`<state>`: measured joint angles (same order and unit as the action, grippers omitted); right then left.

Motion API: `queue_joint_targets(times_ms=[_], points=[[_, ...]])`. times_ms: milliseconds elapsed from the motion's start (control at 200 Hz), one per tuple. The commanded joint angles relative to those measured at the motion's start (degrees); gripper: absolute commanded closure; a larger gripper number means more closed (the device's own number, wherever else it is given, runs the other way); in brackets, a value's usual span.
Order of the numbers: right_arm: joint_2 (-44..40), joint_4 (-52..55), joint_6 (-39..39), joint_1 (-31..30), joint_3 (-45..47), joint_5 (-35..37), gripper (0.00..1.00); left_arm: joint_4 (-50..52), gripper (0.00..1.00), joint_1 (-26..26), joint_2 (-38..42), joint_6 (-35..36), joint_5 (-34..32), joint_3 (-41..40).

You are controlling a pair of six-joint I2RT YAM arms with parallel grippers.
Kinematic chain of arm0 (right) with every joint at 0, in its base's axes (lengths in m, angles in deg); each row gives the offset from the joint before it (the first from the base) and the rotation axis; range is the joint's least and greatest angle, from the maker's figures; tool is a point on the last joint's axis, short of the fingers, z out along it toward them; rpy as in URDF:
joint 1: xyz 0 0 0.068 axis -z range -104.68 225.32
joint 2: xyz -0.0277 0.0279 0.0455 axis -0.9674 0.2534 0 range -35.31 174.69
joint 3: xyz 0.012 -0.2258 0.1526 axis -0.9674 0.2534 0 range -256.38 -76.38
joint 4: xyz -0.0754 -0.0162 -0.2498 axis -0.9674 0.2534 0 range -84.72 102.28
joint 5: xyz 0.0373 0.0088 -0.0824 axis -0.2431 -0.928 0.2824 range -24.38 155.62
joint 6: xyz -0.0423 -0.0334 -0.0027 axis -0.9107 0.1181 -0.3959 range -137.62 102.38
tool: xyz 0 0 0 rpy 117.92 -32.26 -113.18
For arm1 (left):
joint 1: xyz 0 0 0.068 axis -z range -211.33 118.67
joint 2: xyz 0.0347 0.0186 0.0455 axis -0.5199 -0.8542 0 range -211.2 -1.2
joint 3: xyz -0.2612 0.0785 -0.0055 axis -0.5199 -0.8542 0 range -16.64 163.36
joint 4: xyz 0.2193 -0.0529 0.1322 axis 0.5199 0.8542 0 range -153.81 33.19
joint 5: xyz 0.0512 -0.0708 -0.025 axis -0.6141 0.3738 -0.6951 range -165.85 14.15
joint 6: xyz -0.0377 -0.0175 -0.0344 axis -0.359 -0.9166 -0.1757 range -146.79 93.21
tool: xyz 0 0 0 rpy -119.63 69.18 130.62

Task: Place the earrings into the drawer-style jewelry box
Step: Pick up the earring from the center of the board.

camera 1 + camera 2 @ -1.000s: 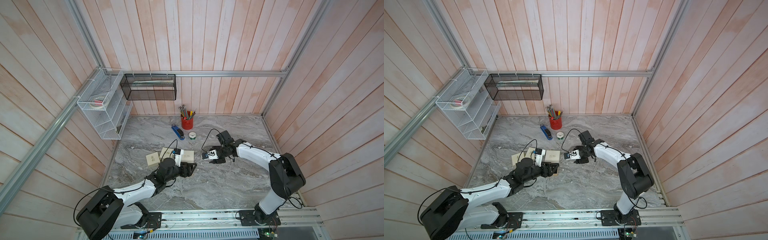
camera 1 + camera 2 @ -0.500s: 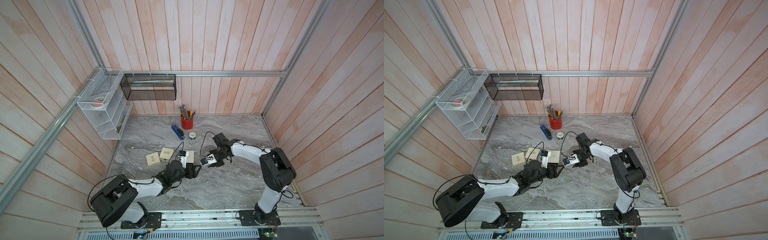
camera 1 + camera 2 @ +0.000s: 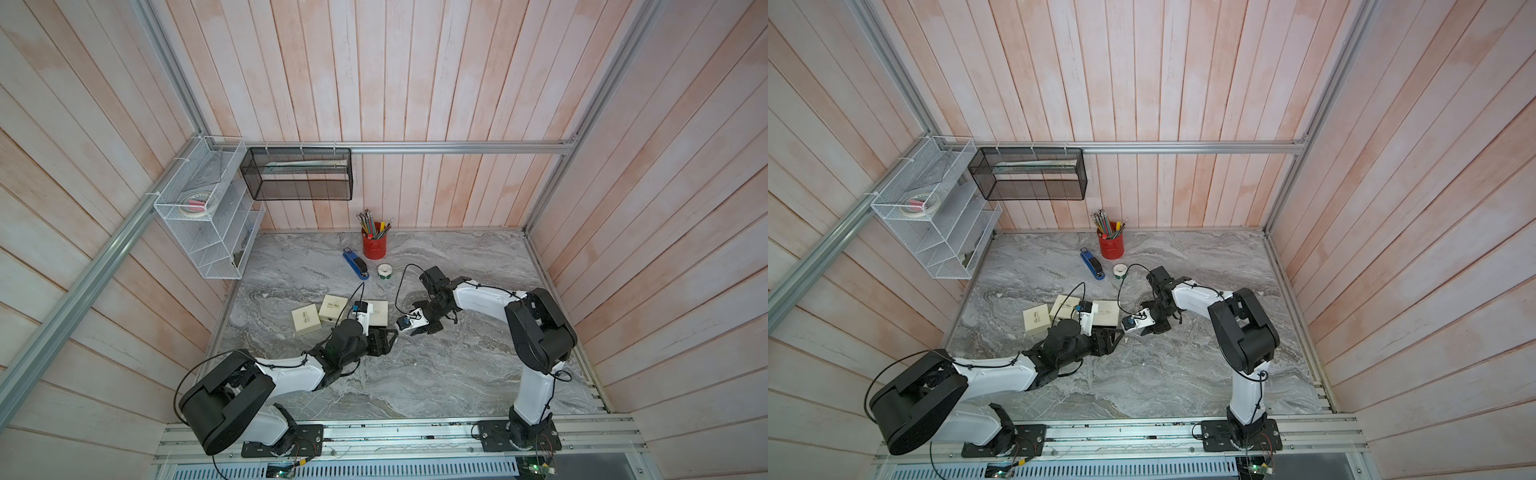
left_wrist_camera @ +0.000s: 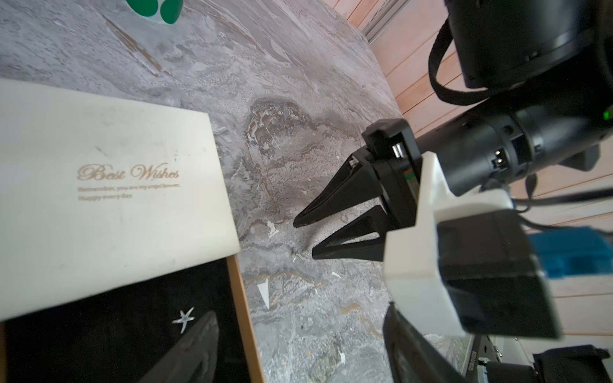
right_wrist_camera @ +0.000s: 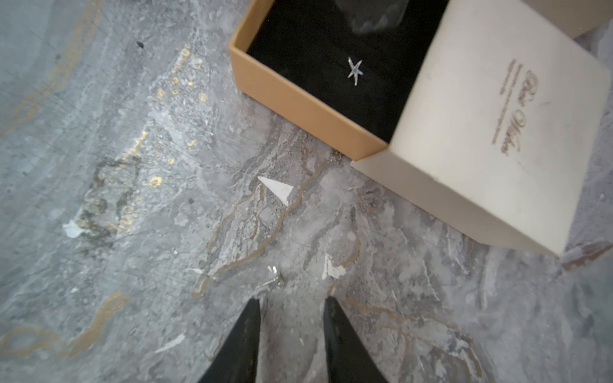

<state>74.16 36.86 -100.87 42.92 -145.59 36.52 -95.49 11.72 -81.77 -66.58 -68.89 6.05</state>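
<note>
Earring [image 5: 273, 278], small and silver, flat on the marble table [image 5: 132, 232] just ahead of the right gripper [image 5: 290, 303], close to one fingertip and not touching it. Jaws of this gripper partly open with a narrow gap, nothing between them. Right arm [image 3: 482, 297] bent at the elbow, forearm reaching toward the centre, wrist tipped down, tips low over the table.

A little farther ahead, a white triangular scrap [image 5: 278, 190]. Beyond it, the jewelry box [image 5: 497, 132]: cream sleeve, tan drawer [image 5: 298, 109] pulled out, and on its black lining the starfish earring [image 5: 355, 71].

Left arm [image 3: 291, 374] stretched long and low over the table, left gripper [image 3: 390, 338] at the open drawer, facing the right one, near it but apart. Jaws spread wide, holding nothing: one finger [image 4: 189, 348] above the lining just beside the starfish earring, the other outside the drawer wall.

Past the left gripper, two more cream boxes [image 3: 305, 319]. Well apart from both grippers, toward the back wall: blue stapler [image 3: 356, 266], tape roll [image 3: 385, 271], red cup [image 3: 375, 247] with pencils.
</note>
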Motion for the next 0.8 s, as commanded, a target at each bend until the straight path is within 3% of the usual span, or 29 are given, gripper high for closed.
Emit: queue_joint_targets(times_ms=[0, 190, 795], points=[[1.9, 2.7, -0.8, -1.0, -1.5, -1.2, 0.68, -2.7, 0.21, -0.3, 1.6, -0.5, 0.1, -0.1], [3.0, 3.9, -0.9, -0.9, -2.4, -1.5, 0.74, -2.5, 0.21, -0.7, 1.6, -0.3, 0.3, -0.1], [5.3, 7.2, -1.9, -1.1, -4.2, -2.2, 0.76, -2.3, 0.22, -1.2, 1.7, -0.2, 0.5, -0.2]])
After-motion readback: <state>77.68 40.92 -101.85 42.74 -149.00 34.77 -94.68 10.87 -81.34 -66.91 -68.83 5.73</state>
